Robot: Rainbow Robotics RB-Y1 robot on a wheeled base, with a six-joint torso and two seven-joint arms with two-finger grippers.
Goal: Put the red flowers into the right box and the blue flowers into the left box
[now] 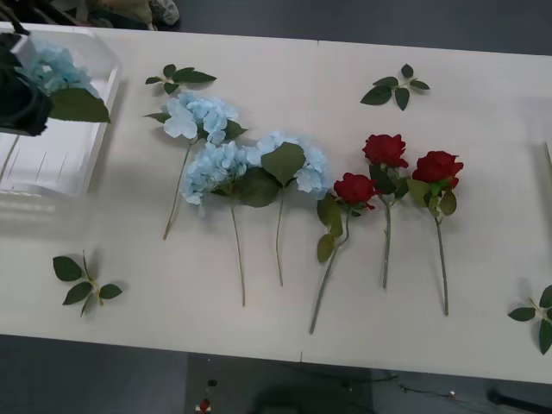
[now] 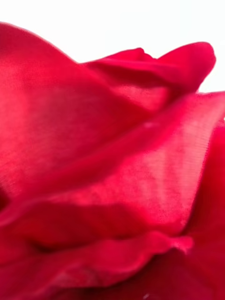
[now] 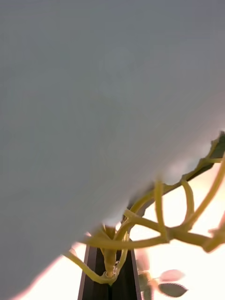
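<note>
Over the left box [image 1: 60, 164], our left hand [image 1: 19, 95] is carrying a blue flower [image 1: 53, 67]; its grip we cannot tell. We are seeing a red rose [image 2: 112, 178] pressed against the right wrist camera. Risk: stems snagging the rim, spilling onto the desk [image 1: 259, 319].

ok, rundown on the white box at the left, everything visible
The left box is a shallow white plastic tray with a flared rim, rounded corners and a slotted, ribbed floor. It sits on the table's far left, cut off by the picture's edge. A blue flower with one big green leaf hangs over its far end, partly behind something dark.
</note>
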